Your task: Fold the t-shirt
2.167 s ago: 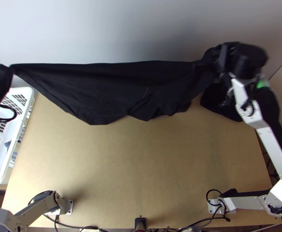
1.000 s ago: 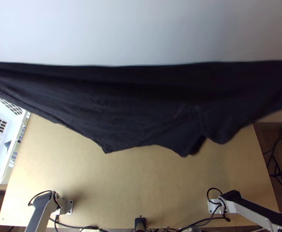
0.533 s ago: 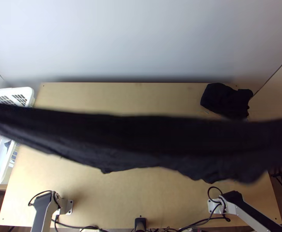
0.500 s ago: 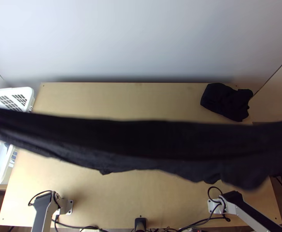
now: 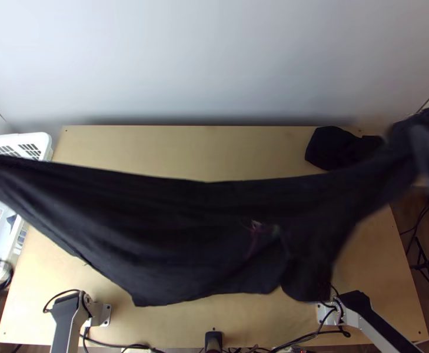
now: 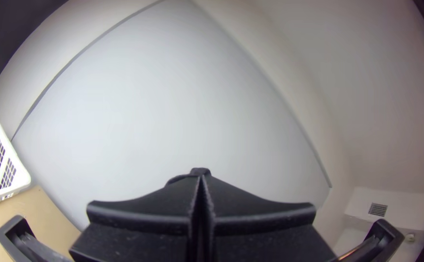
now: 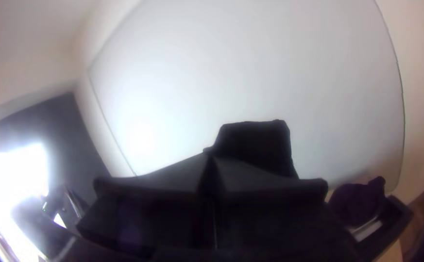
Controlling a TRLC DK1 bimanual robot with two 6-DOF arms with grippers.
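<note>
Surface [image 5: 185, 147]: pale wood
T-shirt [image 5: 173, 235]: black, aloft over the surface, stretched wide, far edge dipping midway, near edge uneven
Right gripper [image 5: 417, 123]: fingers [image 7: 265, 179] clenched on t-shirt cloth
Left gripper [image 6: 201, 177]: fingers clenched, grasping a t-shirt edge
Mark [image 5: 255, 225]: small, pale and pinkish

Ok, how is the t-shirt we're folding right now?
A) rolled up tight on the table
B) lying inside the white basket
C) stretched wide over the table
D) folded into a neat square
C: the black t-shirt spans most of the top view, the table showing past its long edges, with left pincer and right pincer shut on cloth.
</note>
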